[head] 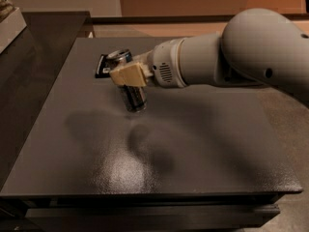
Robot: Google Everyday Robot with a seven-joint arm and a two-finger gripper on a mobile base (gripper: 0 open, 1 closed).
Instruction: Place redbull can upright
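The redbull can (131, 93), blue and silver with shiny ends, is held in my gripper (128, 75) a little above the dark table (203, 144). It hangs tilted, top end toward the back left, bottom end lower and toward the front. The gripper's tan fingers (126, 76) are shut around the can's middle. The white arm reaches in from the right. The can's shadow lies on the table just below it.
A small flat black wrapper (101, 66) lies on the table behind the can at the back left. A raised ledge with a pale object (7, 13) stands at the far left. The table's front edge (145, 195) runs across the bottom.
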